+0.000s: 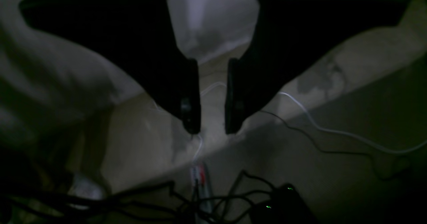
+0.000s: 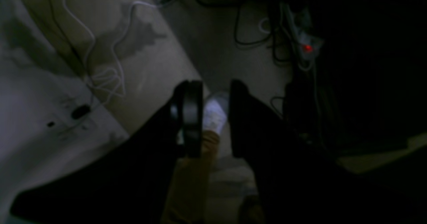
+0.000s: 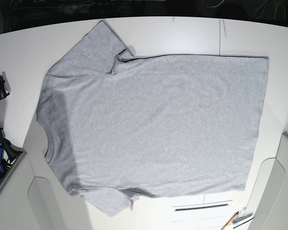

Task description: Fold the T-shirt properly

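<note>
Our left gripper (image 1: 212, 130) has its two dark fingers spread a little, a bare gap between them and nothing held; past the tips we see only dim floor, a white cable (image 1: 333, 130) and black cables (image 1: 200, 200). Our right gripper (image 2: 215, 93) stands the same way, jaws parted with no cloth between them, over a dark floor with a power strip (image 2: 305, 40) glowing red at about 2 o'clock from its tips. Pale cloth edges the left wrist view at 9 o'clock, but we cannot tell what it is. Neither gripper appears in the base view, so both seem to hang off the table (image 3: 182, 31).

The T-shirt (image 3: 158, 124) lies flat on that table, plain side up. Its long axis runs 9 to 3 o'clock in the base view: collar at 9, hem at 3, one sleeve toward 11, the other toward 7.

We judge no fold is begun. The long side edges face 12 and 6 o'clock, and each arm would have to come in over the table first. By the rig's layout the left arm sits on the collar side and the right arm on the hem side, so each is nearer its own end.
</note>
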Controlling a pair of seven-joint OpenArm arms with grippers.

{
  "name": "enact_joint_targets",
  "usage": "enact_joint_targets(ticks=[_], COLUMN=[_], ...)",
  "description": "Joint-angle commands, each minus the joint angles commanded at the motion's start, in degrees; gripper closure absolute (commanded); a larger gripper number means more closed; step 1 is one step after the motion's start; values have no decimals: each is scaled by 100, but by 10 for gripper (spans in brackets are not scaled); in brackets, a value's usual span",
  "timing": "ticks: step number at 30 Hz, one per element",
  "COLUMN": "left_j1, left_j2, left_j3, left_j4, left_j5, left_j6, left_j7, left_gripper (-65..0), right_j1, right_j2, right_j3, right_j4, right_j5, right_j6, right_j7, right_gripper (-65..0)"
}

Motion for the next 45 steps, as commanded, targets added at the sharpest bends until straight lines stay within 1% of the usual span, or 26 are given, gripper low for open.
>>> enact_joint_targets(ticks=[2,3,5,7,8,10,11,13,16,20,22,23,24,26,28,29,31,33,34,35,36,38,39,41,43,45], left_j1=[343,511,841,1123,1237,1456,1550,1720,2041,2426,2575,2629,2671,2710,2710,2708,2706,2706,2706,2706,2704,2669,2625,2529,2433,2345], left_j2=[0,0,2,2,0,0,0,0,0,4,2,0,2,0,0,0,0,-4,-4,-4,-4,-4,-2,-20,-85,-190], left_j3=[-402,-592,-940,-1261,-1410,-1733,-1895,-2221,-2671,-3165,-3412,-3534,-3659,-3888,-4138,-4262,-4500,-4671,-4719,-4736,-4741,-4741,-4741,-4741,-4739,-4739], left_j4=[525,780,1257,1676,1869,2223,2396,2719,3119,3539,3746,3838,3928,4054,4113,4120,4118,4120,4120,4118,4118,4118,4118,4118,4118,4118], left_j5=[-2,-79,-474,-660,-752,-944,-1047,-1270,-1602,-1762,-1759,-1759,-1792,-2063,-2367,-2520,-2736,-2844,-2916,-2955,-2955,-2957,-2953,-2953,-2957,-2988], left_j6=[-9,-98,-306,-341,-426,-433,-433,-433,-435,-435,-439,-505,-589,-589,-589,-589,-589,-589,-589,-589,-589,-589,-589,-589,-589,-589], left_j7=[35,52,118,302,380,466,529,708,822,822,831,848,848,850,892,890,890,938,979,994,992,973,975,990,994,1005], left_gripper=[-138,-138,-138,-138,-138,-138,-138,-138,-138,-138,-138,-138,-149,-242,-323,-335,-335,-338,-368,-394,-415,-422,-422,-422,-422,-422], right_j1=[-256,-374,-629,-901,-1021,-1263,-1379,-1600,-1895,-2234,-2378,-2437,-2487,-2533,-2531,-2529,-2527,-2511,-2511,-2505,-2476,-2356,-2275,-2122,-2013,-1928], right_j2=[282,411,584,691,721,721,721,721,723,723,721,721,721,719,715,702,634,531,452,350,238,11,-105,-345,-584,-787], right_j3=[0,20,190,509,726,1237,1471,1893,2302,2645,2833,2942,3056,3307,3585,3738,4085,4468,4658,4841,5001,5241,5318,5351,5344,5342], right_j4=[505,743,1174,1567,1740,2063,2229,2583,3093,3703,3998,4138,4275,4516,4686,4769,4907,4990,5012,5014,5014,5012,5007,4996,4962,4889], right_j5=[186,284,459,651,739,973,1088,1207,1228,1554,1718,1864,2050,2483,2905,3101,3464,3866,4061,4232,4422,4793,4898,4957,4981,4959], right_j6=[0,0,2,17,129,402,444,498,496,494,492,492,492,492,492,492,492,490,490,487,468,356,271,129,-90,-369], right_j7=[-2,-24,-177,-376,-404,-409,-413,-529,-682,-686,-774,-881,-1021,-1272,-1346,-1346,-1349,-1351,-1351,-1362,-1473,-1797,-1919,-1987,-2052,-2111], right_gripper=[-134,-134,-134,-134,-134,-134,-134,-134,-134,-134,-134,-133,-133,-133,-133,-134,-134,-135,-143,-171,-210,-275,-289,-302,-331,-361])
